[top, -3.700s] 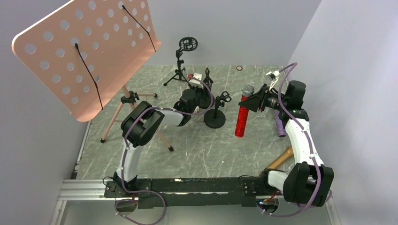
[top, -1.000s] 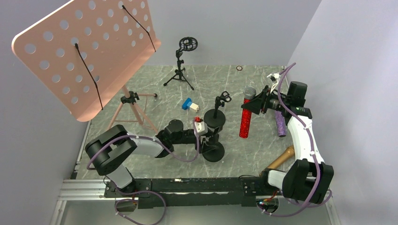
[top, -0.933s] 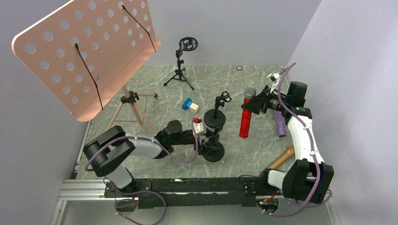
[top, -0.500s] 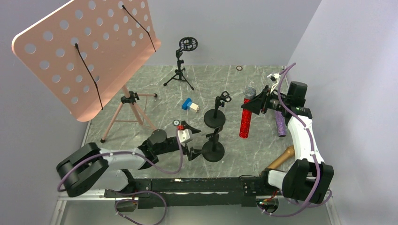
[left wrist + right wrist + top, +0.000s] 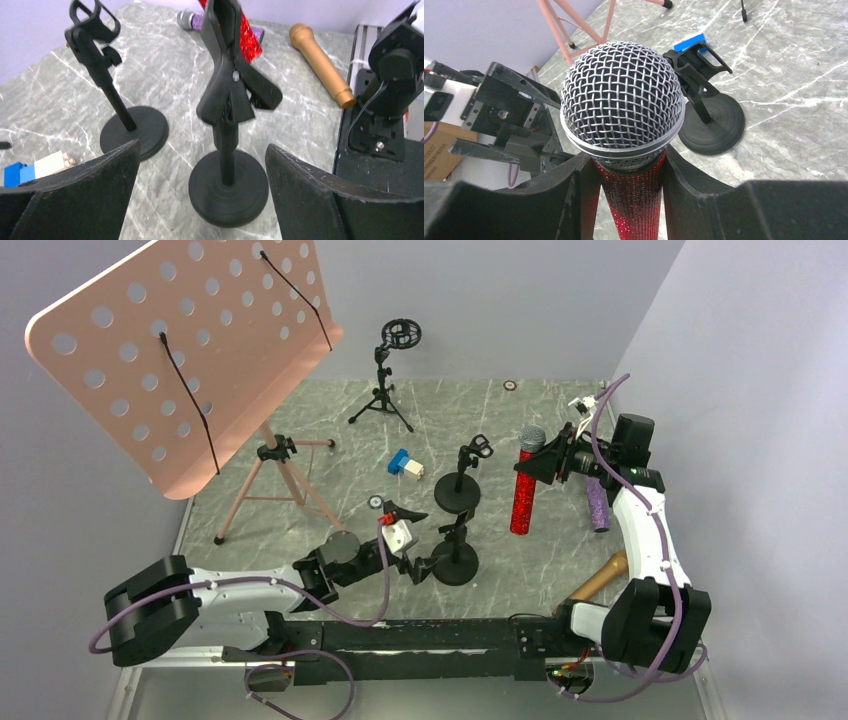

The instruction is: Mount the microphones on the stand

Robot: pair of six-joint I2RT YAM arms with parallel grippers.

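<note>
- The left gripper [image 5: 427,540] is spread wide and holds nothing; it sits at 9 o'clock of the near stand [image 5: 455,552], which shows ahead between its fingers in the wrist view.
- The right gripper [image 5: 541,462] is clamped on the red glitter microphone [image 5: 520,502], just under its silver grille [image 5: 622,95]; the microphone is upright, at 3 o'clock of the far stand [image 5: 459,485].
- The purple microphone [image 5: 597,502] lies at 3 o'clock of the red one; the gold microphone [image 5: 598,580] lies at its 5 o'clock.
</note>
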